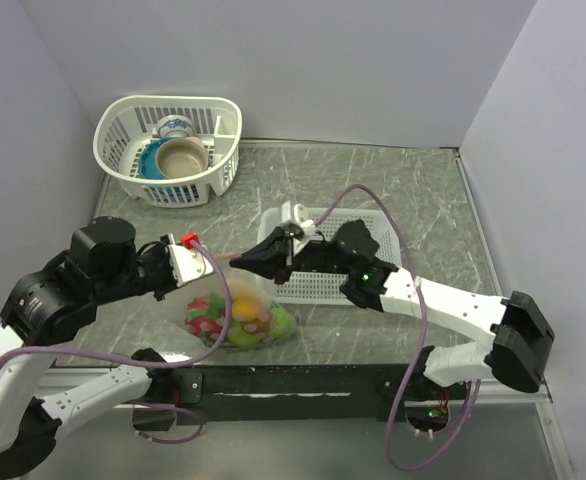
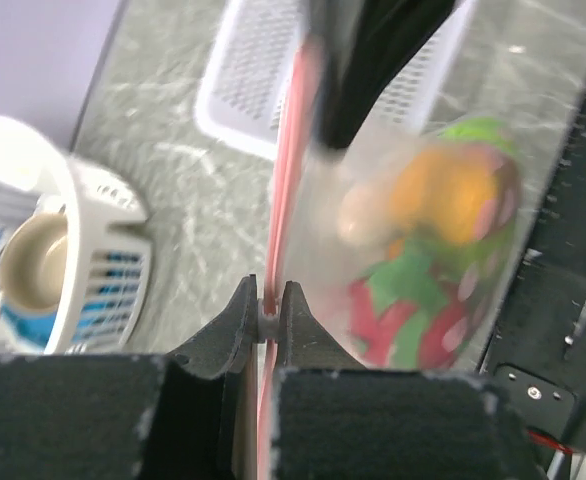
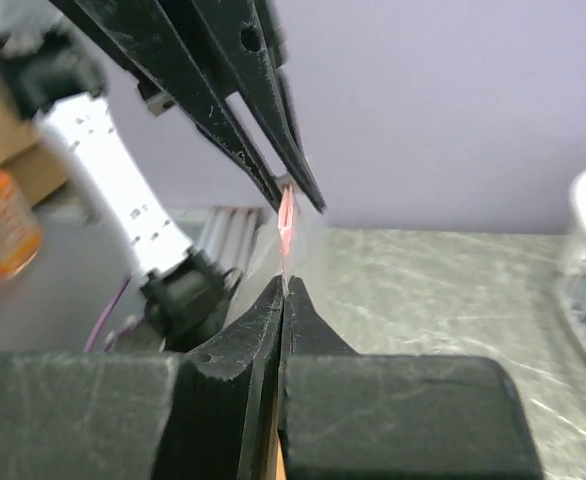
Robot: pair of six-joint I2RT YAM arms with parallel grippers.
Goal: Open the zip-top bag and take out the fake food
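Top external view: we see both arms meet over the near middle of the grey-green marbled table [image 1: 403,190]; the left gripper [image 1: 216,262] and the right gripper [image 1: 239,262] come tip to tip at the upper edge of a clear, floppy plastic zip-top bag [image 1: 223,300]; the bag hangs below them, close to the table's near edge, and we cannot tell whether its bottom rests on the surface. Inside it sits the fake food [image 1: 251,322], small glossy plastic pieces in yellow-orange, green and pink-red, bunched in the lower part.

Left wrist view: we find the left gripper [image 2: 269,305] closed on the pale pink zipper strip [image 2: 291,170], its jaws pinching the strip between them; the bag [image 2: 413,230] bulges to one side, blurred, with orange, green and red shapes showing through.

Right wrist view: we find the right gripper [image 3: 283,290] closed tight on the bag's top edge, with the strip [image 3: 286,215] rising out from between its jaws.

Behind the right arm lies a rectangular white mesh basket [image 1: 318,288]; a round white plastic basket [image 1: 123,125] stands in the far left corner, well apart, holding stacked bowls [image 1: 178,155].
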